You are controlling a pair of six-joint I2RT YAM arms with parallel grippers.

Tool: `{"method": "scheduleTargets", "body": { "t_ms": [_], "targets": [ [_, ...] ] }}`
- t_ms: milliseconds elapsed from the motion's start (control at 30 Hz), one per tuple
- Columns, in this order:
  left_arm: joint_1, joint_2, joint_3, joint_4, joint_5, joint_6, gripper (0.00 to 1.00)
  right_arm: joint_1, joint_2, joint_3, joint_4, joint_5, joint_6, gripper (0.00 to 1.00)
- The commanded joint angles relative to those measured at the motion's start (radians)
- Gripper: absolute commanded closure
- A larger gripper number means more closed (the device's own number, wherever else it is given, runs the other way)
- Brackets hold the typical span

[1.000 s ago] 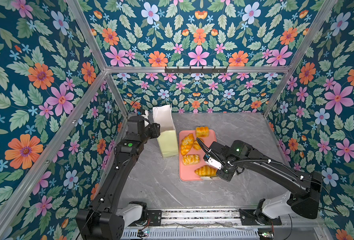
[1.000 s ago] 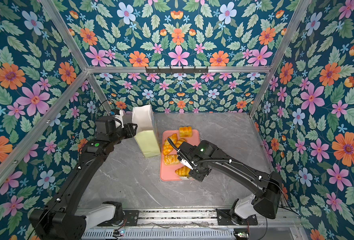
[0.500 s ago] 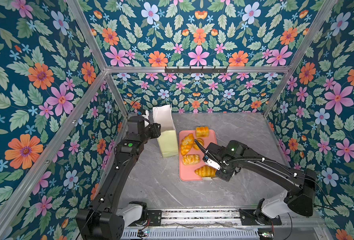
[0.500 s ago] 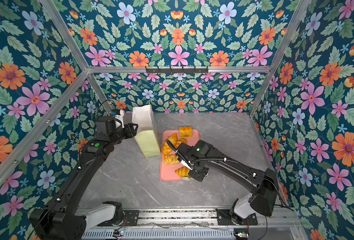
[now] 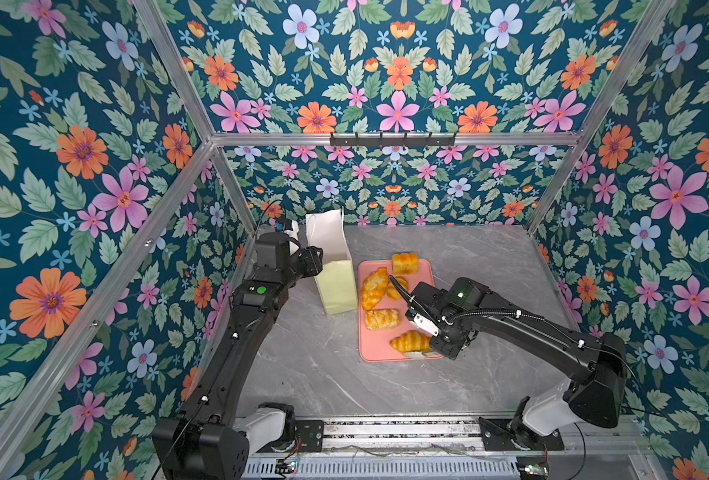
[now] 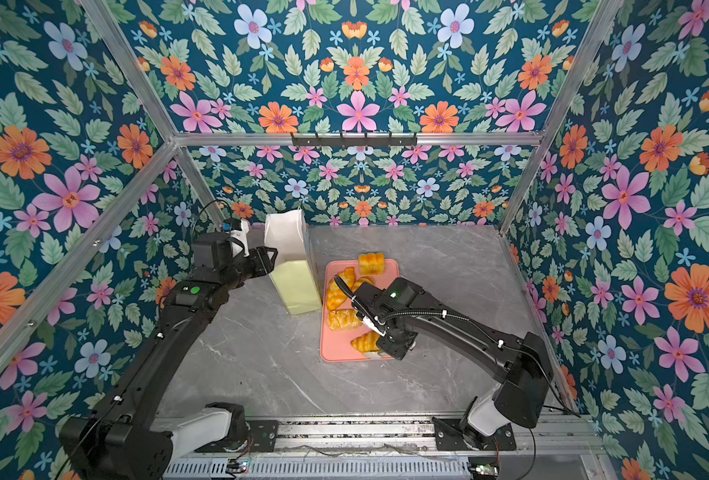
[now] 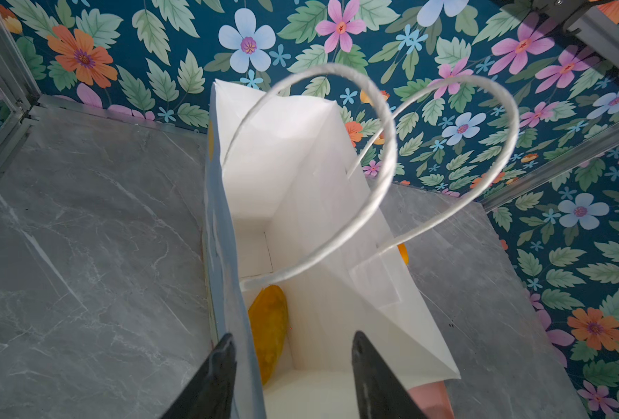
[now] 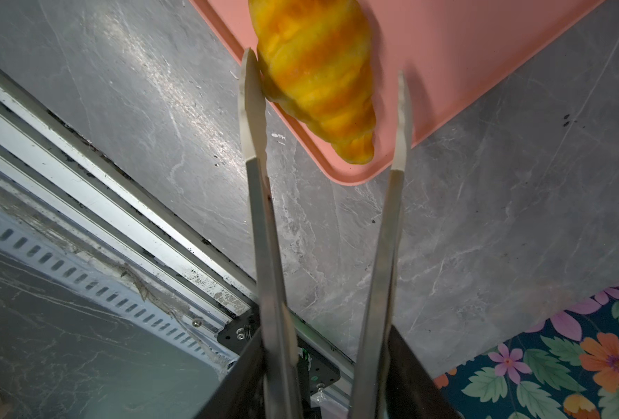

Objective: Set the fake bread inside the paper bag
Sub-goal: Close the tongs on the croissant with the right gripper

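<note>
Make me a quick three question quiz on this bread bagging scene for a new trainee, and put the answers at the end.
1. How many pastries lie on the pink tray in both top views?
2. True or false: the tongs held in the right gripper are clamped on the croissant from both sides.
3. In the left wrist view, where does the orange pastry lie relative to the paper bag? A) inside it B) beside it C) under it

Key
1. Five.
2. False: one tip is against its side, the other stands clear of it.
3. A.
</note>
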Motion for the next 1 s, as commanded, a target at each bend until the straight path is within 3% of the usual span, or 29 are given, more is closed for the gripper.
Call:
{"method": "scheduleTargets", "body": {
  "t_ms": [0,533,967],
  "targets": [
    [0.001,-0.003,0.000,0.023,0.008,-0.004,0.47,-0.003,-0.001,-0.008,0.008,-0.027,-0.004,0.53],
    [0.001,0.007,0.008,0.030,0.021,-0.009,0.47,-0.004,0.027,-0.014,0.040,-0.022,-0.029,0.54],
    [0.001,0.020,0.016,0.037,0.035,-0.013,0.47,-0.016,0.007,-0.029,0.038,-0.046,-0.037,0.70]
  ]
}}
